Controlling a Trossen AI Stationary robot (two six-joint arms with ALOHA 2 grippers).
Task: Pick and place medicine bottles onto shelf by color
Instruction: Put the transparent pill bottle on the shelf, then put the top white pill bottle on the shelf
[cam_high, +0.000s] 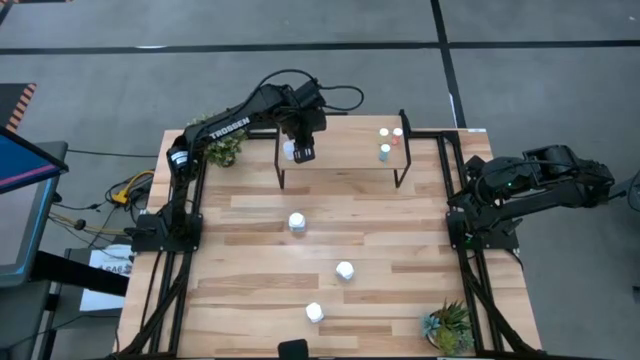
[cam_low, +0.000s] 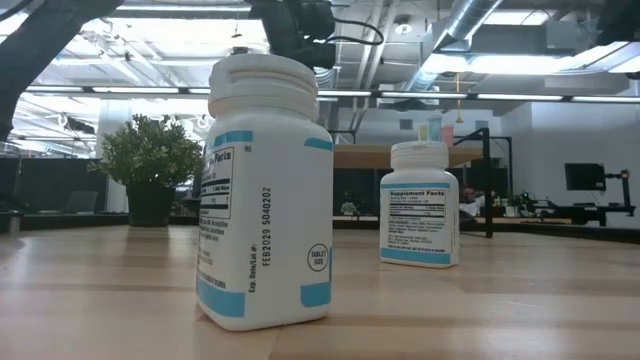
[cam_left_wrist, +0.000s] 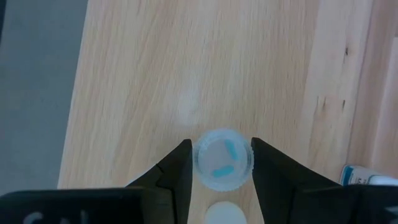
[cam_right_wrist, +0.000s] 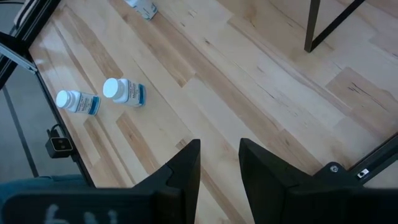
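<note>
The shelf (cam_high: 345, 150) stands at the table's far side. Three small bottles (cam_high: 388, 138) stand at its right end. My left gripper (cam_high: 303, 152) is over its left end, pointing down, part open around a small pale-blue bottle (cam_left_wrist: 224, 160). A white cap (cam_left_wrist: 225, 214) shows close behind it, and a white bottle (cam_high: 289, 150) stands beside the gripper. Three larger white bottles (cam_high: 297, 222) (cam_high: 345, 270) (cam_high: 314, 313) stand upright on the table; two of them show in the low view (cam_low: 265, 190) (cam_low: 420, 205). My right gripper (cam_right_wrist: 219, 162) is open and empty, folded back at the table's right edge. My left gripper has the pale-blue bottle between its two parted fingers, not yet gripped, one on each side of the ribbed cap (cam_left_wrist: 202, 171). The fingers come from above, pointing down. The bottle is upright over the shelf top; whether its base rests on the shelf I cannot tell.
A potted plant (cam_high: 225, 150) stands left of the shelf and another (cam_high: 447, 328) at the near right corner. The shelf's black legs (cam_right_wrist: 323, 25) rise from the table. Bare wood lies between the shelf and the white bottles.
</note>
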